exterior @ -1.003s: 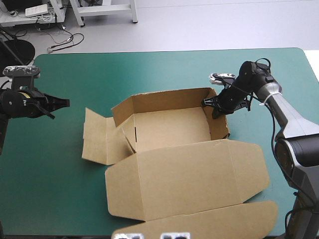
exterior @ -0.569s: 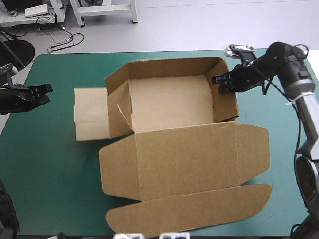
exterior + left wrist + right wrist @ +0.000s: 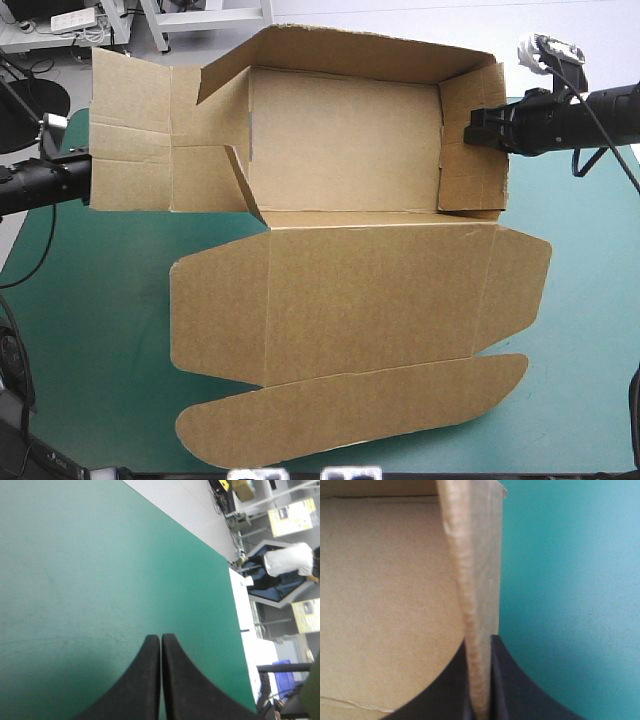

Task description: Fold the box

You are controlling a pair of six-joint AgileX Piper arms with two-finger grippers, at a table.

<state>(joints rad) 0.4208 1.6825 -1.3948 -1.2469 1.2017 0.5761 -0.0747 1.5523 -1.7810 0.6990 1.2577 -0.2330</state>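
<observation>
From above, the box (image 3: 345, 130) sits up off the table (image 3: 590, 300), its tray part reaching past the table's far edge. The tray has its walls standing, and nothing shows inside but bare brown board. The lid (image 3: 370, 300) lies flat and open on the near side of the tray, with a long rounded flap (image 3: 350, 410) at its nearest edge. A wide side flap (image 3: 130, 130) is spread out to the left of the tray.

The right gripper (image 3: 475, 128) is at the tray's right wall (image 3: 470, 160). The left gripper (image 3: 85, 175) reaches under the outer edge of the side flap, and from this view I cannot tell whether they touch. The teal-green cover shows around the lid on both sides, with pale floor (image 3: 400, 5) beyond the box.

The left wrist view shows none of the box. The left gripper (image 3: 160, 639) has its black fingers pressed together into one arch with nothing between them. Ahead of it the teal-green cover (image 3: 100, 555) runs out to the table's edge and the floor (image 3: 165, 495).

The right wrist view shows what the view from above cannot. The right gripper (image 3: 480, 647) is pinched tight on the box wall (image 3: 470, 555), whose edge rises straight from between the fingers. The tray's inside (image 3: 385, 580) lies to one side of the wall and the cover (image 3: 570, 580) to the other.
</observation>
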